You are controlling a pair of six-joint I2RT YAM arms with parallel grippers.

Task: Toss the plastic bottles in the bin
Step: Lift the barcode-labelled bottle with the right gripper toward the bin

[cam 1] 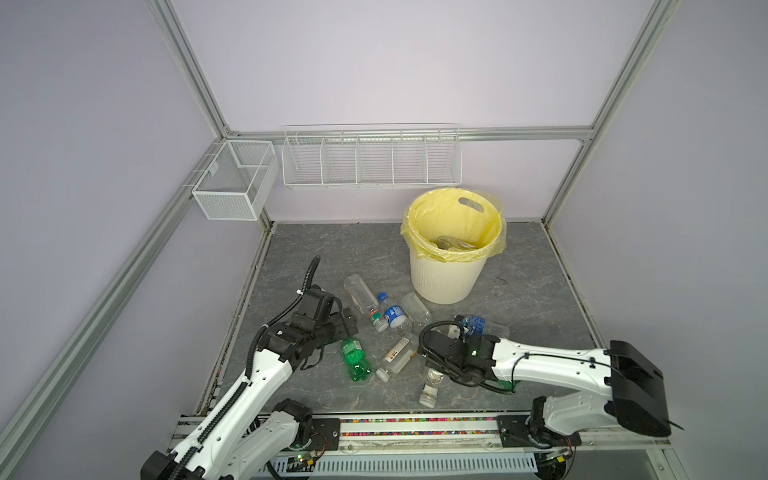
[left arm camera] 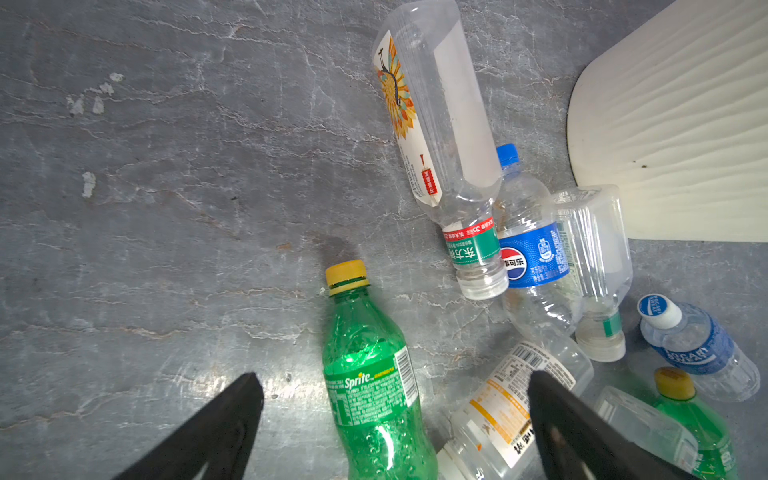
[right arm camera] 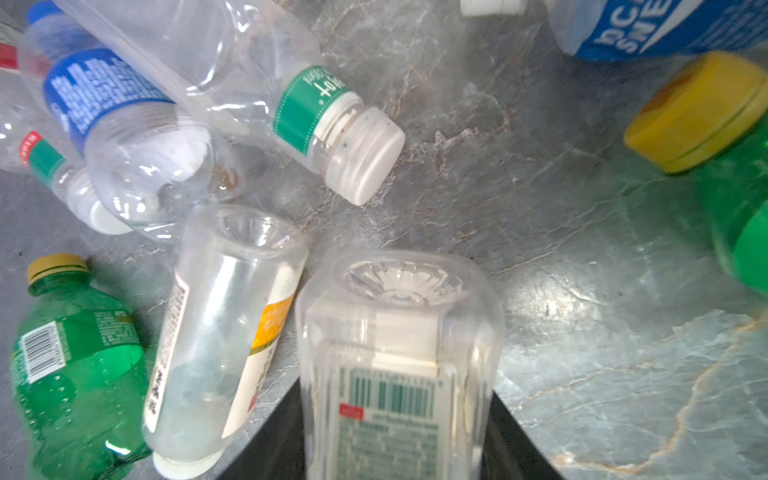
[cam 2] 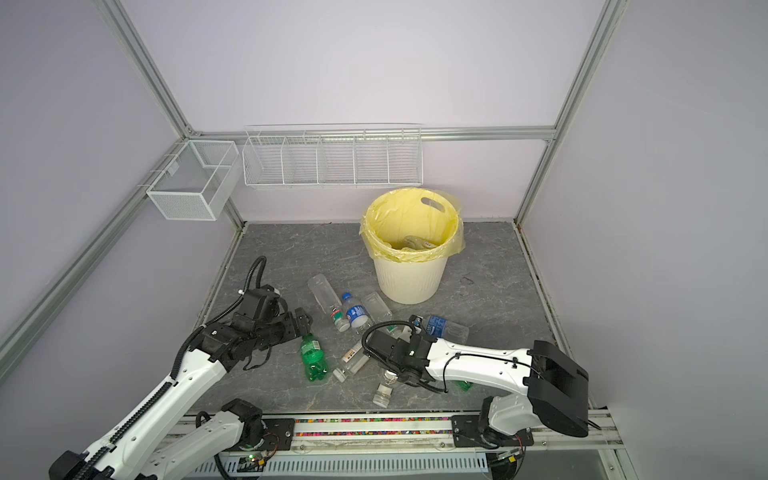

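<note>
Well in front of the bin, the right arm stretches low across the desk, its right fingers pinching a clear barcoded bottle. Front-left of the bin, the left fingers stand spread over a Sprite bottle. A Pepsi bottle and a Pocari Sweat bottle lie nearer the bin. Open desk lies to the bin's right.

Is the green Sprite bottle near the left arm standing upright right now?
No, in the left wrist view the green Sprite bottle lies on its side on the grey tabletop.
</note>
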